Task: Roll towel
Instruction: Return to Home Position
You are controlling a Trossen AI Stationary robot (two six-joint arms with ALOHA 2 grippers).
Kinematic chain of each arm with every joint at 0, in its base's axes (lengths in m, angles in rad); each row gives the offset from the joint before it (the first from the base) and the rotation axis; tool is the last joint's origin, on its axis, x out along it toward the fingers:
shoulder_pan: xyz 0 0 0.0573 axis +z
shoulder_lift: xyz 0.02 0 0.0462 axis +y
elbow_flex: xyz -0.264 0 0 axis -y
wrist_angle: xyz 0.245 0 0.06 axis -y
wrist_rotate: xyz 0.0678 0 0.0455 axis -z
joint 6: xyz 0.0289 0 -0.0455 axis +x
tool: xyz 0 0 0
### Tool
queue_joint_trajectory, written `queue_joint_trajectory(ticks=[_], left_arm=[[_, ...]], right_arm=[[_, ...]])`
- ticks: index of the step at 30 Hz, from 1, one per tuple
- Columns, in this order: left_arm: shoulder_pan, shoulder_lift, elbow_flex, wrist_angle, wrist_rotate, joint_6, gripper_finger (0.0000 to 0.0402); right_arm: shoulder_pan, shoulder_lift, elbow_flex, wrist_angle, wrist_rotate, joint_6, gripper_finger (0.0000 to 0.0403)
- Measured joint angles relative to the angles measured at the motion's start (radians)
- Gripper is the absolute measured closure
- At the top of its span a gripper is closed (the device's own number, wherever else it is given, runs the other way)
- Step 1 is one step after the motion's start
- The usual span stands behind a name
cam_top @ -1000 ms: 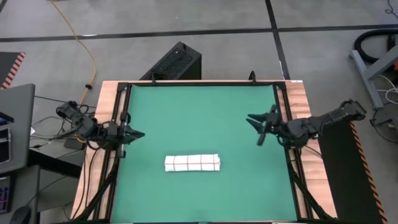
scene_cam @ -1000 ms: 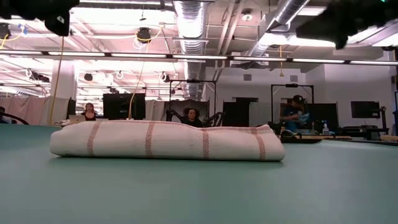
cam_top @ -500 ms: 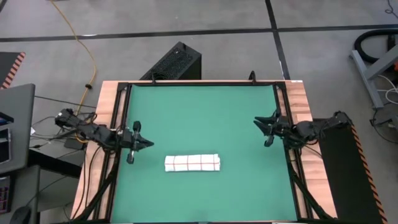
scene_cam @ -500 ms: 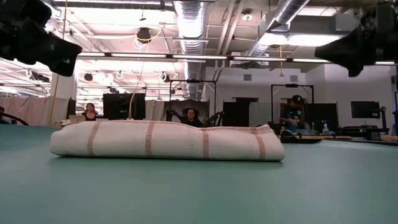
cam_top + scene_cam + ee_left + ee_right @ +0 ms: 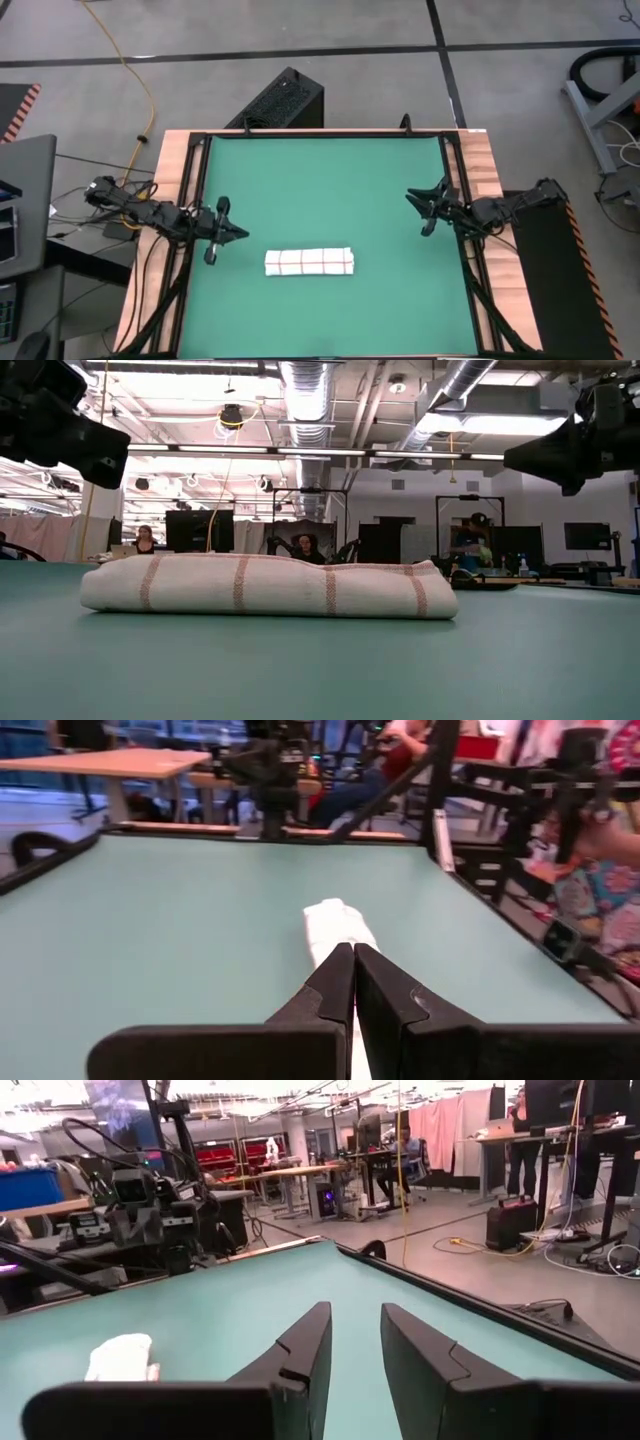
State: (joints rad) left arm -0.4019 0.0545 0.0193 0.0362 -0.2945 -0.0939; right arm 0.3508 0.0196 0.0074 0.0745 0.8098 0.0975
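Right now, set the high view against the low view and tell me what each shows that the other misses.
Only the high view: the whole mat, the wooden table edges, a black box on the floor, and both arms full length, with the left gripper and right gripper at the mat's sides, apart from the towel. Only the low view: the room behind, with people and ceiling ducts. Both: the rolled towel lying on the mat, nothing touching it.
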Motion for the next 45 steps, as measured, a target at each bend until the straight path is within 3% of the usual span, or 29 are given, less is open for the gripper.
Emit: queue_joint_trajectory(ticks=[45], left_arm=[[0.0,0.0,0.0,0.001,-0.016,0.003,0.0402]], right_arm=[[0.001,0.0,-0.002,-0.006,-0.009,0.0,0.0291]])
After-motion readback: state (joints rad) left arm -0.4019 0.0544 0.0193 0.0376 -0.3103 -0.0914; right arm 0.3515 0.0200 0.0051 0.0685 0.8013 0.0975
